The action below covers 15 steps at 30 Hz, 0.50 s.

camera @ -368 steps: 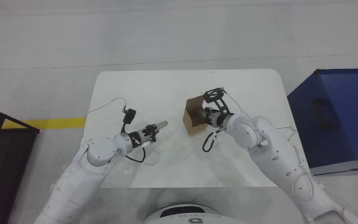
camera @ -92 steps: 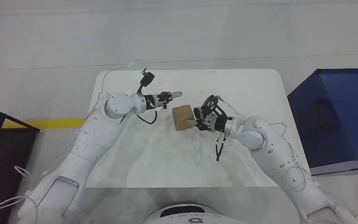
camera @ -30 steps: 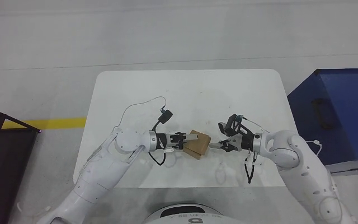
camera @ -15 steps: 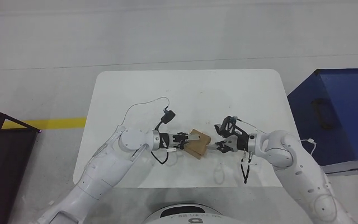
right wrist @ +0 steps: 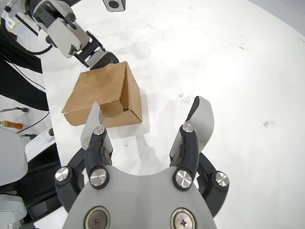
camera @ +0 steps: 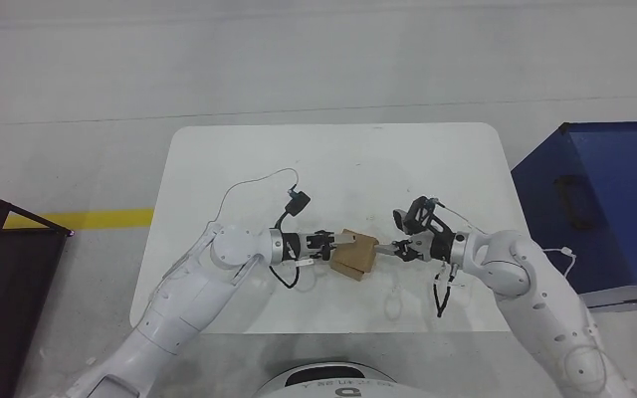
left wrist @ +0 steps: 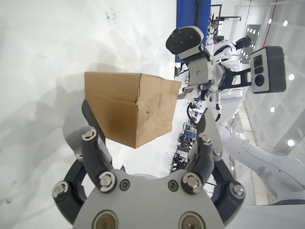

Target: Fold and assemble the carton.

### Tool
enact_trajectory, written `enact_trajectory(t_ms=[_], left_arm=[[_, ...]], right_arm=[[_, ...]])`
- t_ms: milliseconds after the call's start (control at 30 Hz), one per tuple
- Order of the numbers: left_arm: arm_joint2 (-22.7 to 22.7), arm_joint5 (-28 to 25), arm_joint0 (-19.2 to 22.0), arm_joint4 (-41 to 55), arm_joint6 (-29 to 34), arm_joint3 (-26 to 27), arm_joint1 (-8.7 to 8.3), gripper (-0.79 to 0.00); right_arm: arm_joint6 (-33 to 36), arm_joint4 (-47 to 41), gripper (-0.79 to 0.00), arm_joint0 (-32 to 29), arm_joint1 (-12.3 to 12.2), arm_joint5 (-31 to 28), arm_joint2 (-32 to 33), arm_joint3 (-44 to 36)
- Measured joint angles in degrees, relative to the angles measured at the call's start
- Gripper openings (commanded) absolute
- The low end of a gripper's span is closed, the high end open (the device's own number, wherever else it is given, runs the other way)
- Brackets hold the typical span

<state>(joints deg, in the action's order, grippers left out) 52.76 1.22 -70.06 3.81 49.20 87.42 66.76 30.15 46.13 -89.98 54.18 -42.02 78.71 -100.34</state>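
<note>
Top view: carton [camera: 353, 255] between left gripper [camera: 322, 249] and right gripper [camera: 388, 250].

In the right wrist view the carton [right wrist: 102, 94] stands in front of the left gripper [camera: 320, 246], so I can't see all of its fingers. One finger [right wrist: 94, 117] of my right gripper [right wrist: 147, 102] covers part of the carton's open end, whose inside is too dark to read. The blue bin [camera: 582, 204] runs off the top view's edge.

No text, label or number can be read; the carton [left wrist: 124, 106] seems plain on visible faces.
</note>
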Motion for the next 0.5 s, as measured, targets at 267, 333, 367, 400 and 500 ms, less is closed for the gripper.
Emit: enact_trajectory(t_ms=[267, 333, 367, 400, 500], left_arm=[[-0.52, -1.54, 0.05, 0.79, -2.09, -0.58, 0.33, 0.0], [-0.82, -1.74, 0.27, 0.91, -2.26, -0.92, 0.45, 0.0], [-0.95, -1.8, 0.38, 0.92, -2.29, -1.08, 0.49, 0.0], [-1.07, -1.86, 0.49, 0.94, -2.3, -1.23, 0.53, 0.0], [-1.33, -2.04, 0.81, 1.07, -2.2, -1.71, 0.64, 0.0]], right_arm=[[-0.51, 0.88, -0.129, -2.45, -0.46, -0.68, 1.31, -0.35], [-0.86, 0.99, -0.132, -2.25, -0.4, -0.48, 0.71, -0.24], [-0.95, 0.97, -0.132, -2.07, -0.36, -0.48, 0.32, -0.08], [-1.01, 0.9, -0.139, -1.81, -0.32, -0.54, -0.11, 0.18], [-1.01, 0.88, -0.139, -0.61, -0.16, -0.62, -1.5, 1.61]])
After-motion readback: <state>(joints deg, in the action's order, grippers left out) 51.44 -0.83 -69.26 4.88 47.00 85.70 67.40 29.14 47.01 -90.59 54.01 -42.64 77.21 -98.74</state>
